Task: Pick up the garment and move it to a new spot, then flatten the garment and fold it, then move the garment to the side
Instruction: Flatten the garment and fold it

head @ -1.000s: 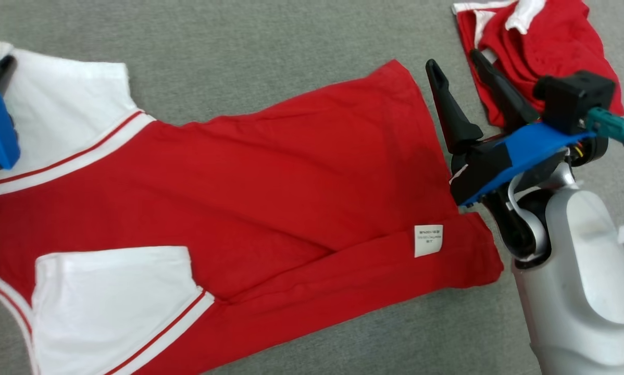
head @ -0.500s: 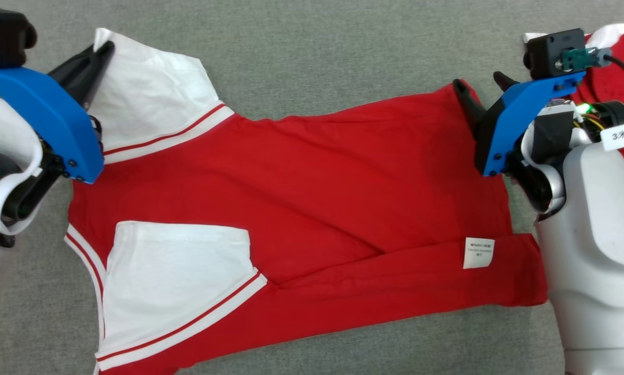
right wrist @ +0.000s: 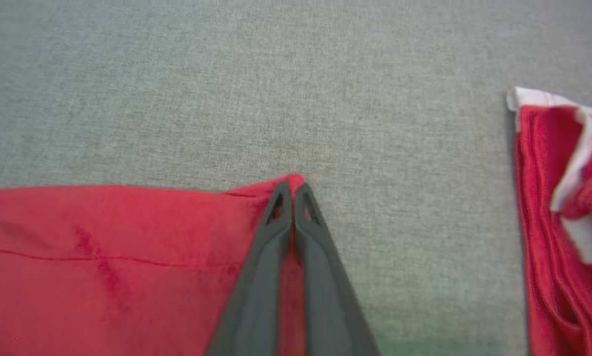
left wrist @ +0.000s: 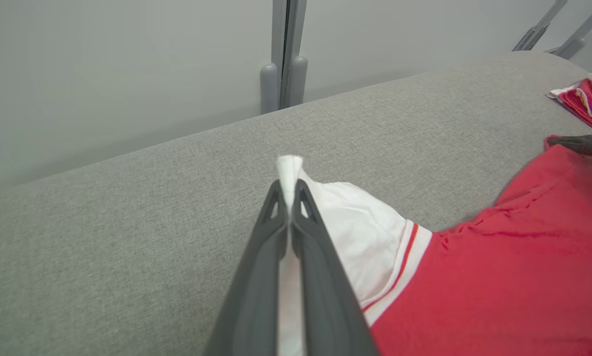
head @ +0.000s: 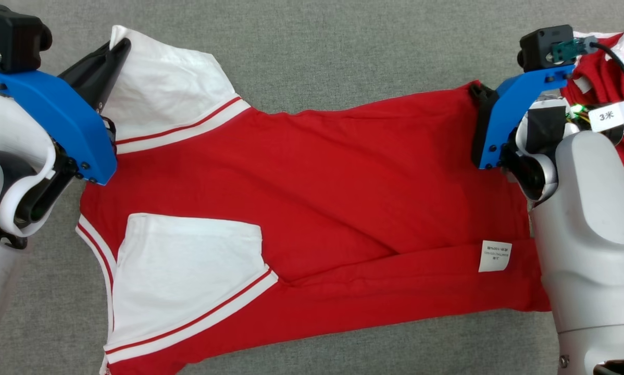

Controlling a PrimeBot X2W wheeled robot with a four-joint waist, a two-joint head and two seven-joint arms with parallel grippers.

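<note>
Garment [head: 317,192], red cotton tee w/ white sleeves: right gripper [right wrist: 294,188], apart a sec ago, now pinches hem corner; left gripper [left wrist: 290,187] clamps sleeve. Looks ready for folding.

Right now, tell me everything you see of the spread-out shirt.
The shirt is red cloth with two white sleeves edged in red stripes and a white label near the hem. It lies spread on the grey surface, its near side folded over. The left gripper pinches the far sleeve's tip; the right gripper pinches the far hem corner.
</note>
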